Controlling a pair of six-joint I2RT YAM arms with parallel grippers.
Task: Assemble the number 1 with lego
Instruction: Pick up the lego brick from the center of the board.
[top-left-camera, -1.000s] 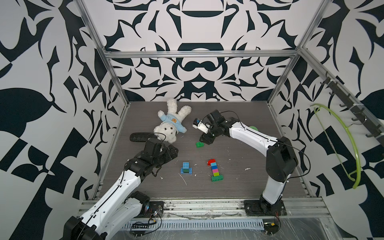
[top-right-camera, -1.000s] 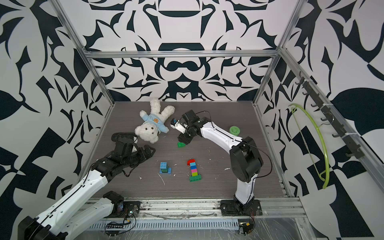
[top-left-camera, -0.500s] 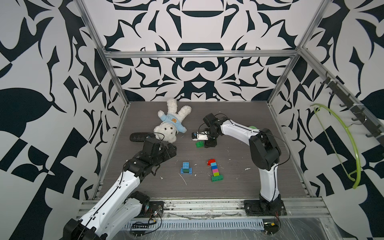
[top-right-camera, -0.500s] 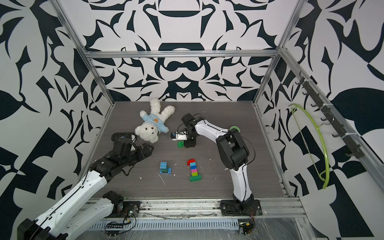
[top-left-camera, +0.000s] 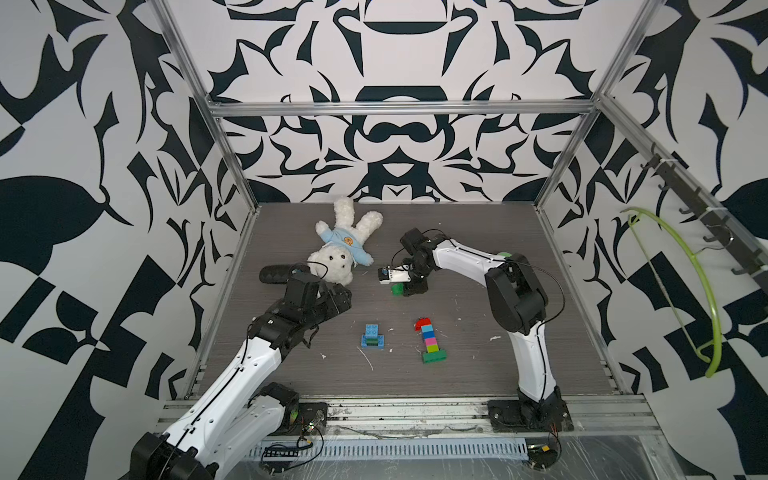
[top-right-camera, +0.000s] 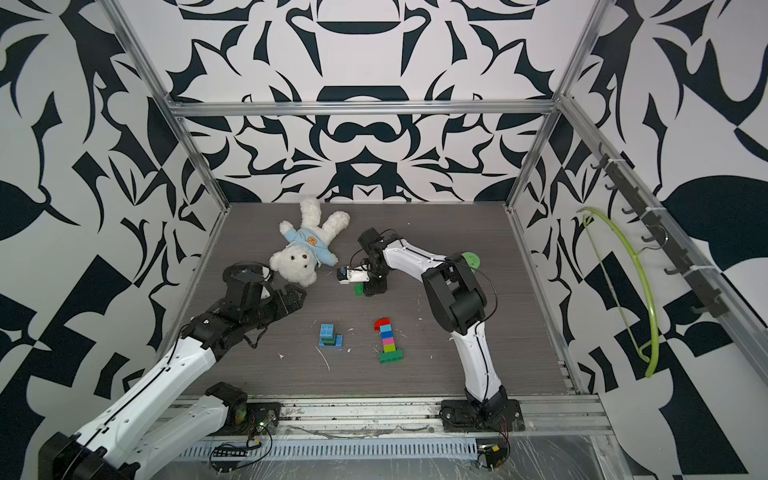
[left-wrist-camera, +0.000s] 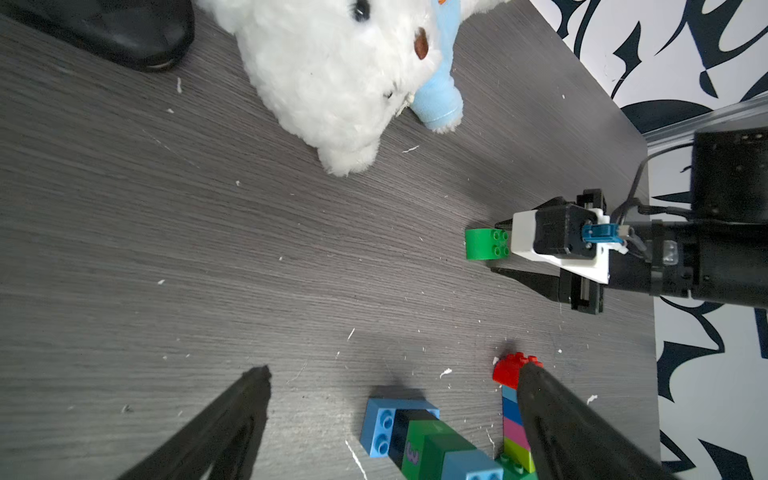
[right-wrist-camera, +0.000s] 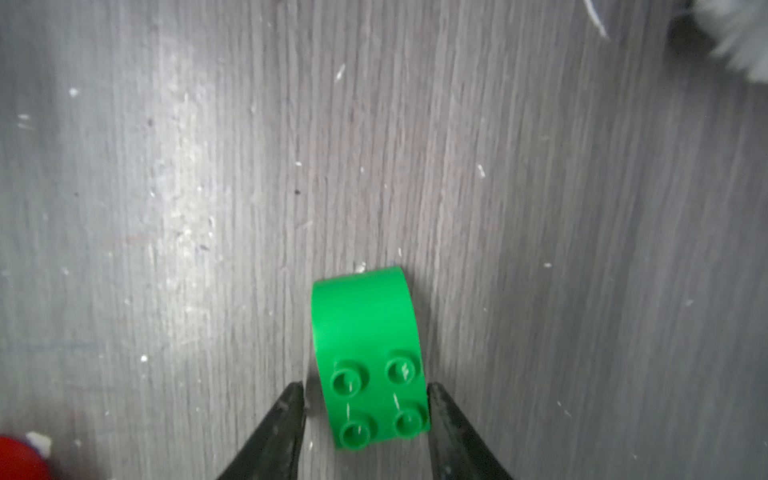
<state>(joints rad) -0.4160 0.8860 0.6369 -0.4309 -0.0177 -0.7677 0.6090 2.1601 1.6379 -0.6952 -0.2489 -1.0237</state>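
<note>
Straddling the green brick (right-wrist-camera: 365, 332), the right gripper (right-wrist-camera: 365, 387) is spread, not pinching it. Near this brick, the left gripper (left-wrist-camera: 392, 370) is spread, empty.

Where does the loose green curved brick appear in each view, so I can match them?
Top view: green curved brick just beyond the lego 1.
Top view: brick, same spot.
Left wrist: brick beside right gripper.
Right wrist: brick between its jaws.
Shared landmark: right gripper.

Your left arm (top-left-camera: 253, 365) reaches forward and low, forearm angled toward the middle, with the left gripper (left-wrist-camera: 392, 369) spread wide. Your right arm (top-left-camera: 465, 259) folds sharply at the elbow and reaches inward, wrist pitched down, the right gripper (right-wrist-camera: 365, 388) pointing downward with its fingers (right-wrist-camera: 282, 424) partly apart.
</note>
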